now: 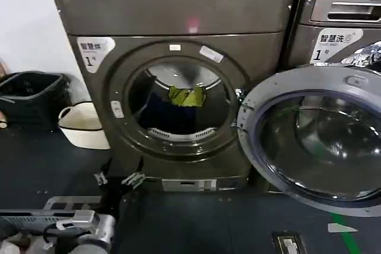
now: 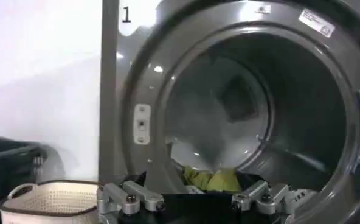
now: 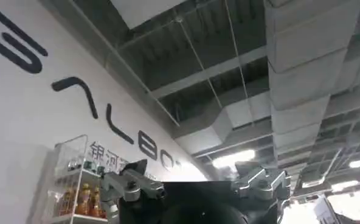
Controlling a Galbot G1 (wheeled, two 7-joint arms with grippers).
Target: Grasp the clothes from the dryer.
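You have the dryer (image 1: pixel 178 81) standing square ahead in the head view, bronze-grey, with the white "1" sticker (image 1: pixel 94 52) on its front at about 10 o'clock from the porthole. Its grey-rimmed glass door (image 1: pixel 315 138) is swung fully open and sits at 3 o'clock of the opening.

Inside the drum, the clothes (image 1: pixel 186 96) lie toward the back: you can see a small yellow-green piece near the centre of the porthole, with dark navy fabric (image 1: pixel 156 114) at roughly 8 o'clock of it, low in the drum. The dark pieces merge with the drum's shadow, so how many there are is hard to tell.

Your left gripper (image 1: pixel 119 178) is low in front of the machine, at about 7 o'clock from the porthole and short of its rim. In the left wrist view its fingers (image 2: pixel 131 198) are spread apart with nothing between them, and the yellow-green cloth shows in the gap, farther in.

Your right gripper (image 3: pixel 195 185) points up toward the ceiling ducts (image 3: pixel 277 67) and a white wall, well away from the machine; its fingers are apart and empty.

A cream basket (image 1: pixel 83 124) stands on the floor at 9 o'clock of the dryer, with a dark bin (image 1: pixel 30 96) beyond it. A grey LG machine (image 1: pixel 339 10) stands at 2 o'clock.
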